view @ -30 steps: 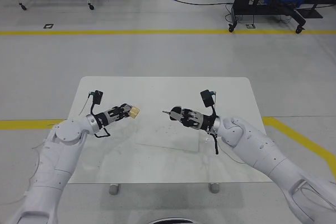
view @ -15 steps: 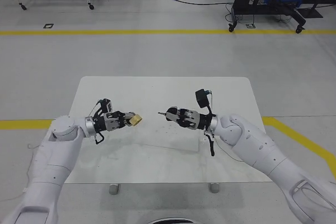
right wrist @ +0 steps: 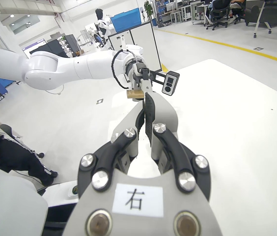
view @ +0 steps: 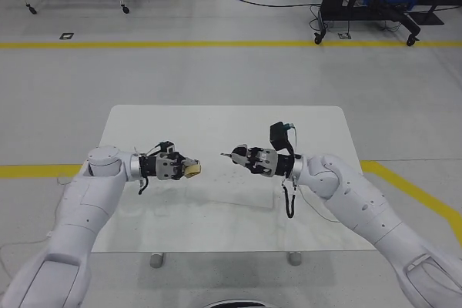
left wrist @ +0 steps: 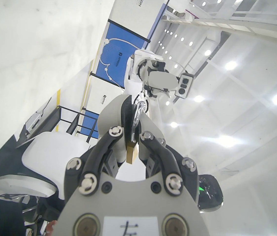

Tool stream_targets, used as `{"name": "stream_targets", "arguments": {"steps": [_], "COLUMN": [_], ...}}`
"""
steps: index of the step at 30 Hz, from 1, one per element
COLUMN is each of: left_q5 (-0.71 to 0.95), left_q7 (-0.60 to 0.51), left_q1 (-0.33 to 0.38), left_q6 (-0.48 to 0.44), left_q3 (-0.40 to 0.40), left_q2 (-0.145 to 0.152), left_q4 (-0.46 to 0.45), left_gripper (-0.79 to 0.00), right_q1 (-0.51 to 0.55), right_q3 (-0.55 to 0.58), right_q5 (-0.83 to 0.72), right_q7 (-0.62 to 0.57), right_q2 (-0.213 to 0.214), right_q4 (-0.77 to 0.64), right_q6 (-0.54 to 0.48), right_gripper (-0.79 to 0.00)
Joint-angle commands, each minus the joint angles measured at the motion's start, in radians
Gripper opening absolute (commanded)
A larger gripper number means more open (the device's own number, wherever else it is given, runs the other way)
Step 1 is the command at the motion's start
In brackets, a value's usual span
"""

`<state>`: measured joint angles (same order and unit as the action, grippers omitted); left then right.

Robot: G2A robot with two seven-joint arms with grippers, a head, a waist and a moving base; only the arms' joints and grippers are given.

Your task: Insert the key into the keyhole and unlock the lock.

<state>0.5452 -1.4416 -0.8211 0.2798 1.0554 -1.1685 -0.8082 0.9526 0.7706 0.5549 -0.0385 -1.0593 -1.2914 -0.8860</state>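
A small brass padlock [view: 192, 166] hangs above the white table [view: 223, 123], left of centre, with my left gripper [view: 182, 165] shut on it. In the left wrist view the brass body [left wrist: 130, 153] and silver shackle [left wrist: 137, 115] sit between the pads of my left gripper [left wrist: 133, 114]. My right gripper [view: 239, 156] is shut on the key [view: 227, 154], whose thin tip points left toward the padlock across a short gap. In the right wrist view my right gripper [right wrist: 146, 104] is pressed shut, facing the padlock [right wrist: 134, 94] held by the left gripper [right wrist: 141, 83].
The table's near edge [view: 215, 248] lies below both arms. Yellow floor tape [view: 215, 44] runs beyond the table, and a black cart frame [view: 369, 19] stands at the back right.
My left arm has turned at the wrist and carried the padlock to the right and nearer, closer to the key. The right gripper has barely shifted.
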Motion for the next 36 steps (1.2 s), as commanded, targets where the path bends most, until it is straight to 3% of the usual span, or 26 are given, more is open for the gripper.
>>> {"name": "stream_targets", "arguments": {"steps": [1, 5, 8, 23, 24, 28, 32, 36], "left_q5": [-0.008, 0.003, 0.020, 0.020, 0.013, 0.011, 0.052, 0.174], "left_q7": [0.035, 0.076, 0.093, 0.093, 0.134, 0.222, 0.285, 0.317], "left_q1": [0.022, 0.067, 0.078, 0.078, 0.071, 0.083, 0.107, 0.144], "left_q6": [0.039, 0.146, 0.153, 0.153, 0.166, 0.280, 0.384, 0.416], "left_q3": [-0.033, -0.084, -0.086, -0.086, -0.087, -0.105, -0.171, -0.256], "left_q2": [-0.012, -0.037, -0.042, -0.042, -0.042, -0.051, -0.071, -0.087], "left_q4": [0.013, 0.019, 0.018, 0.018, 0.022, 0.009, 0.017, 0.028], "left_gripper": [-0.785, -0.785, -0.785, -0.785, -0.785, -0.785, -0.785, -0.785], "right_q1": [0.004, 0.029, 0.045, 0.045, 0.045, 0.060, 0.086, 0.138], "right_q3": [0.022, 0.078, 0.119, 0.119, 0.120, 0.159, 0.181, 0.189], "right_q5": [0.063, 0.157, 0.188, 0.188, 0.194, 0.398, 0.671, 0.882], "right_q7": [0.004, 0.011, -0.013, -0.013, -0.015, -0.046, -0.107, -0.130], "right_q2": [0.005, 0.019, 0.032, 0.032, 0.033, 0.046, 0.066, 0.082], "right_q4": [-0.008, -0.047, -0.081, -0.081, -0.084, -0.208, -0.341, -0.464], "right_q6": [0.013, 0.062, 0.069, 0.069, 0.076, 0.175, 0.174, 0.192], "right_gripper": [-0.785, -0.785, -0.785, -0.785, -0.785, -0.785, -0.785, -0.785]}}
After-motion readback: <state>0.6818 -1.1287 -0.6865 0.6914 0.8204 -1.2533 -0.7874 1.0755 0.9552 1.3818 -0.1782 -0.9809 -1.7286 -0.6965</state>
